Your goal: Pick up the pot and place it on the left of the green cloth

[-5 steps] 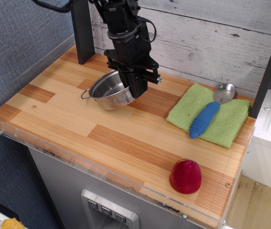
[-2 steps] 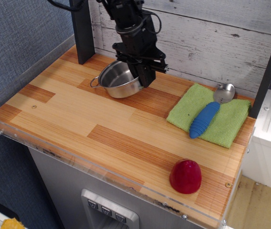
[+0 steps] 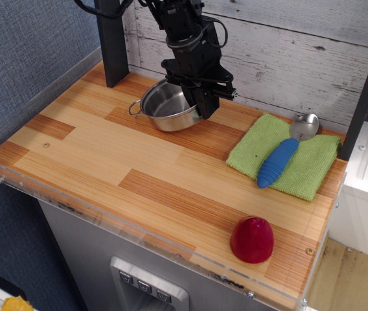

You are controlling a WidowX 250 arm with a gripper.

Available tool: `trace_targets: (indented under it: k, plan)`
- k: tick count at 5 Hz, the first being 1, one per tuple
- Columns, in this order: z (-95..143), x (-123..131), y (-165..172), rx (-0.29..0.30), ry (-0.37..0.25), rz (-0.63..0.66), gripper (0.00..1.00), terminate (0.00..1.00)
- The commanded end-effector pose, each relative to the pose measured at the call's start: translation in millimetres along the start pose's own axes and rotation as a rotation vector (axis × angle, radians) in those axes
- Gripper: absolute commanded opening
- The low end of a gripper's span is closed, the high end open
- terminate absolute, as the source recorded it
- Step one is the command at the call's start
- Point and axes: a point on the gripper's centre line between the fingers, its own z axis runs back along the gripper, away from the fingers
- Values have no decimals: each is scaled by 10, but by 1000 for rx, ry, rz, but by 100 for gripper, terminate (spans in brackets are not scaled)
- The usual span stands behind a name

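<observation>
Your claw point(image 3: 202, 109) pinches pot point(image 3: 164, 107) at right rim; thin steel, light, stiff, slippery: keep grip firm, level.

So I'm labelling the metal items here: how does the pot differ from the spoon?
The pot is a wide, shallow round vessel with a wire loop handle; the spoon has a small bowl and a blue ribbed handle. The pot is gripped at its rim by the gripper over the wooden table; the spoon lies untouched on the green cloth. Both have shiny metal bowls.
</observation>
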Motion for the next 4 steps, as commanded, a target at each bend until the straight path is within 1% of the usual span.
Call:
trace_targets:
  k: [1,2,3,4]
  plan:
    - [39,43,-95,-29,-9,-13,100,0]
    - [142,31,-133,-34,-34,-8,100,0]
    - [417,5,-199,3,-82,11,100,0]
    - [887,-96,-316,99,-161,47,100,0]
